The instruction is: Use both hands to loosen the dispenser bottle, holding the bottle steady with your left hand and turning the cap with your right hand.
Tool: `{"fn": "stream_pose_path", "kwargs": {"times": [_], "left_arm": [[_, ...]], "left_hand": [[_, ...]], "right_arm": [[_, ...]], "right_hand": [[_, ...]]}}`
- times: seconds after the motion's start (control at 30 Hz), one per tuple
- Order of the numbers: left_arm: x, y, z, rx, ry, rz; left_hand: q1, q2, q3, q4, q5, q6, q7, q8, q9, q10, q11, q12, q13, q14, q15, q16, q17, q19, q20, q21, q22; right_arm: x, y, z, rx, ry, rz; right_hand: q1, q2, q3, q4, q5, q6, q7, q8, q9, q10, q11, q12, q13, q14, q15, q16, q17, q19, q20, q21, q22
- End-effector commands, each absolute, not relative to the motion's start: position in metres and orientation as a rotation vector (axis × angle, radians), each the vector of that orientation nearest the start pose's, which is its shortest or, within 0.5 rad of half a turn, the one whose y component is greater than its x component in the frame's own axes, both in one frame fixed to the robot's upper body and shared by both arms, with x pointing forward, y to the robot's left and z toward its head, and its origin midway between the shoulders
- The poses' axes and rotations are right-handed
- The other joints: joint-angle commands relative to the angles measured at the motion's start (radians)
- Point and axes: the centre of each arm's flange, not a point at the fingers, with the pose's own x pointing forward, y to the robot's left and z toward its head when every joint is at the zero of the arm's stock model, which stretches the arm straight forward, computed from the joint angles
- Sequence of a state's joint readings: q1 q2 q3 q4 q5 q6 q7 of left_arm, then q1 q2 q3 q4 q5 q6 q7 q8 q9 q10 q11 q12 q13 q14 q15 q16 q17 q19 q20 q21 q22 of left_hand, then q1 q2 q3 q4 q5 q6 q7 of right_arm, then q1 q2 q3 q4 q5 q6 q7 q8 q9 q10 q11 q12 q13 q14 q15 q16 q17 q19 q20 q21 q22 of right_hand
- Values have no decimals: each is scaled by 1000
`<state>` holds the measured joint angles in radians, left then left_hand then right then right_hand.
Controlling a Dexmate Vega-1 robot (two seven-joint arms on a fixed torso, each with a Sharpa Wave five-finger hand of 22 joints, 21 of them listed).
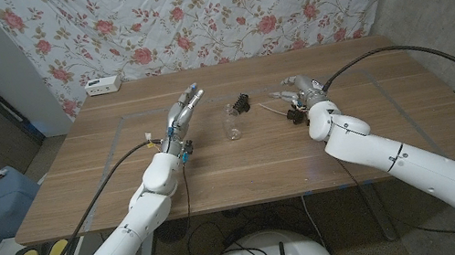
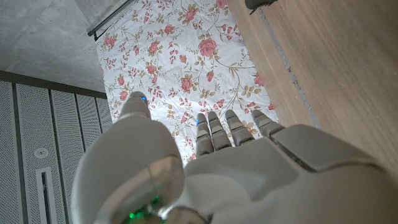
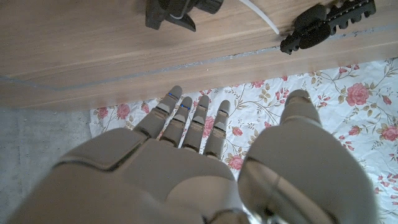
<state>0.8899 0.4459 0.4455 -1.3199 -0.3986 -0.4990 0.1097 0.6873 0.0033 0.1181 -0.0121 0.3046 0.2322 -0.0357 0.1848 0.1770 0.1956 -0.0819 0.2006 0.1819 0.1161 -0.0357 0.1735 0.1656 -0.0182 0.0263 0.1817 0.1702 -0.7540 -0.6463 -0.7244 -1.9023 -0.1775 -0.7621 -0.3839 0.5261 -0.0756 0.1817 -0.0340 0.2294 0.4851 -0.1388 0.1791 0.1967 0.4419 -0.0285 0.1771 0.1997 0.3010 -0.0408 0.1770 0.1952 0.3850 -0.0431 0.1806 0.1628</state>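
Grey fingers (image 1: 191, 94) of the robot's left hand (image 1: 181, 115) reach straight out toward the far edge, spread apart & holding nothing; in the left wrist view the fingertips (image 2: 231, 119) fan out against the floral cloth (image 2: 186, 56). Right hand (image 1: 300, 92) likewise has its fingers (image 3: 186, 115) extended side by side w/ the thumb (image 3: 297, 106) held apart, nothing in its grasp. Between the two hands, touching neither, the clear dispenser bottle (image 1: 233, 122) stands upright on the wooden table (image 1: 80, 185), its black pump cap (image 1: 241, 102) taken off. Just beside the right hand lies a small black piece (image 1: 295, 115) w/ a thin white tube (image 1: 273, 111). White box (image 1: 103, 84) sits at the table's far left edge, below the cloth
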Motion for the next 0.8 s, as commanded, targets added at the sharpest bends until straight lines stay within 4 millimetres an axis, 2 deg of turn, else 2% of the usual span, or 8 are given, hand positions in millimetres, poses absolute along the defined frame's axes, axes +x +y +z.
{"fn": "stream_pose_path", "kwargs": {"times": [0.03,0.3,0.5,0.57,0.67,0.8], "left_arm": [[639,241,-39,58,-777,-213],[650,248,-38,56,-782,-229],[654,251,-34,80,-792,-245],[654,252,-33,83,-792,-252],[656,254,-32,84,-788,-262],[661,255,-36,71,-772,-255]], "left_hand": [[-7,25,4,16,-1,8,4,2,2,4,7,-1,3,-1,-5,2,4,14,-7,10,1],[-21,48,7,28,-7,11,5,2,2,4,16,-1,3,-2,-2,3,3,36,-15,17,1],[-28,83,17,39,-12,11,9,1,2,2,23,-2,3,-3,4,4,4,38,-7,15,1],[-29,90,19,41,-13,11,11,1,2,2,24,-2,3,-3,5,4,3,39,-6,15,1],[-31,103,23,44,-16,12,11,1,2,3,25,-2,2,-2,4,4,3,41,-4,15,1],[-33,112,26,46,-20,13,10,1,1,4,27,-1,2,-1,5,4,2,43,-5,14,1]], "right_arm": [[595,-195,4,-803,-458,-210],[597,-198,5,-689,-501,-196],[601,-200,5,-634,-544,-164],[604,-200,5,-619,-551,-158],[607,-198,4,-601,-558,-153],[612,-197,2,-585,-546,-145]], "right_hand": [[-19,3,-7,9,6,-27,2,-4,0,-27,4,-2,-2,-30,-40,0,0,-11,-28,-2,4],[-43,16,-13,19,7,-47,1,-2,-2,-70,2,-6,-5,-52,-33,3,0,-17,-30,0,4],[-72,31,-20,35,4,-73,-5,-5,-4,-91,-3,-3,-8,-71,-31,6,2,-26,-34,-1,4],[-87,39,-23,43,3,-95,6,-8,-6,-99,-4,-1,-10,-78,-30,7,2,-29,-35,0,4],[-97,43,-25,47,2,-124,8,-11,-7,-103,-3,1,-11,-81,-30,8,0,-30,-35,1,4],[-101,55,-23,51,2,-131,15,-9,-8,-105,1,3,-12,-83,-31,10,0,-31,-37,2,4]]}}
